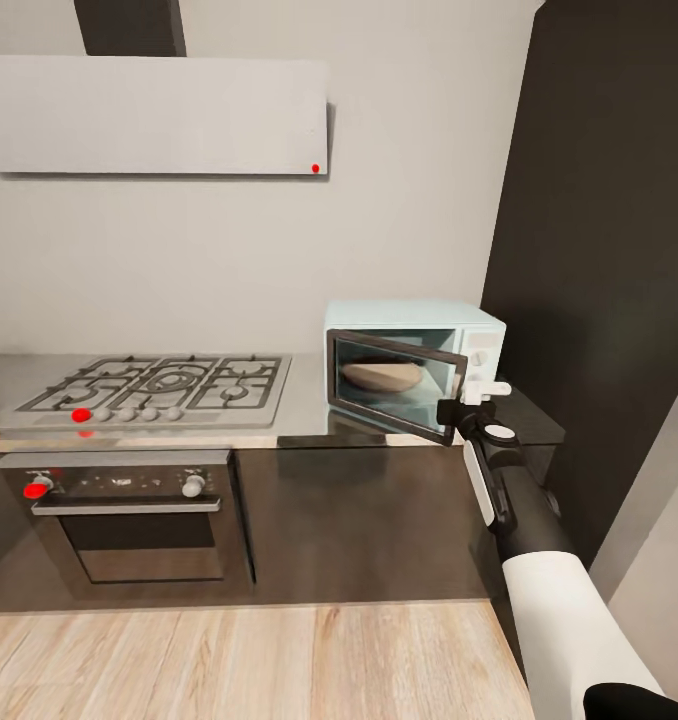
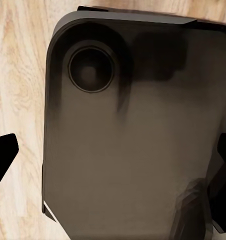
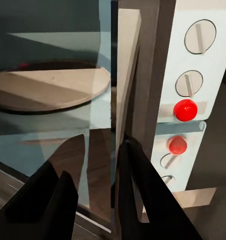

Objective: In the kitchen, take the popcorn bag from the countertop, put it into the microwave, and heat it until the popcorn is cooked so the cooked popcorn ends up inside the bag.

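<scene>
Right gripper [image 1: 471, 400] up at the free edge of the microwave door [image 1: 399, 385], fingers [image 3: 138, 190] parted a little, one dark finger on each side of the door's edge in the right wrist view; whether actually pressing on it, cannot tell. Nothing else held.

Microwave [image 1: 419, 320] standing on the countertop [image 1: 309, 410] at its right end, beside the dark tall cabinet [image 1: 599, 250], long axis running left to right along the wall, front facing out toward the room. Door hinged at the left, swung partly open, its free edge out toward the gripper. Inside, a round tan turntable plate [image 3: 48, 90], seen through the glass. Control panel just right of the gripper, with two knobs [image 3: 200, 37] and a red light [image 3: 185, 110].

Left gripper [image 2: 113, 155] hanging over the robot's own dark base [image 2: 133, 140] above the wooden floor [image 2: 18, 75], dark fingertips far apart at the picture's two sides, holding nothing.

Gas hob [image 1: 159, 385] well left of the microwave, black oven [image 1: 129, 510] beneath it.
</scene>
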Robot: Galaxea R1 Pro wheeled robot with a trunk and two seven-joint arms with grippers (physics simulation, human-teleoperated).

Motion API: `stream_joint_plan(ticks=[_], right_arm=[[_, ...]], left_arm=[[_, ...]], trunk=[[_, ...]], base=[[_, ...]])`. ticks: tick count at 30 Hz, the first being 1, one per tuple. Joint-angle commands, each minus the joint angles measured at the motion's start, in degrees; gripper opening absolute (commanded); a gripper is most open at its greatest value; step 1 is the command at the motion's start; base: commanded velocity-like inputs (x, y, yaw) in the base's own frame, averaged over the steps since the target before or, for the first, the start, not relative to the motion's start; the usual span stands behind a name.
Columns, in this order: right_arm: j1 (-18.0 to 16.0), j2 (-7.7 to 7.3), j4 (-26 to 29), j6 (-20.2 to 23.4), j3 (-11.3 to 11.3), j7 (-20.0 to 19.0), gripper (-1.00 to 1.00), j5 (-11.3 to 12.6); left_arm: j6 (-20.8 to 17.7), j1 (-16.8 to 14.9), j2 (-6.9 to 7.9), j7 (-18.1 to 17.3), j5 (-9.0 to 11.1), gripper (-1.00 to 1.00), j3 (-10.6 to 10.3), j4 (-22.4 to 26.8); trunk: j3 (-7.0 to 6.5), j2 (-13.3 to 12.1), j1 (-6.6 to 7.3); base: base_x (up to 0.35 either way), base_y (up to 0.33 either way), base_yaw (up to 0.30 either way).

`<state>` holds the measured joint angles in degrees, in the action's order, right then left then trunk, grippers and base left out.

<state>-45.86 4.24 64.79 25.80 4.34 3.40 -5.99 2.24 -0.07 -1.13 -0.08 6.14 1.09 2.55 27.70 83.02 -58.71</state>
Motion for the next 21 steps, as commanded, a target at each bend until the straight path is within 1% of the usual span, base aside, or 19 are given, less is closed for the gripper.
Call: stream_joint_plan(ticks=[1, 13, 21], right_arm=[[-0.01, 0.07, -0.01, 0.25, -0.03, -0.41, -1.00, 0.90], [0.00, 0.07, -0.01, 0.39, -0.03, -0.36, -1.00, 0.90], [0.01, 0.03, -0.01, 0.23, 0.04, -0.35, -1.00, 0.90]], left_arm=[[0.13, -0.02, -0.01, -0.01, 0.54, 1.00, 0.05, 0.00], [0.13, -0.02, -0.09, -0.01, 0.54, 1.00, 0.05, 0.00], [0.13, -0.02, -0.10, -0.01, 0.54, 1.00, 0.05, 0.00]], trunk=[[0.06, 0.03, 0.00], [0.06, 0.03, 0.00], [0.06, 0.03, 0.00]], base=[[0.000, 0.000, 0.000], [0.000, 0.006, 0.000], [0.000, 0.172, 0.000]])
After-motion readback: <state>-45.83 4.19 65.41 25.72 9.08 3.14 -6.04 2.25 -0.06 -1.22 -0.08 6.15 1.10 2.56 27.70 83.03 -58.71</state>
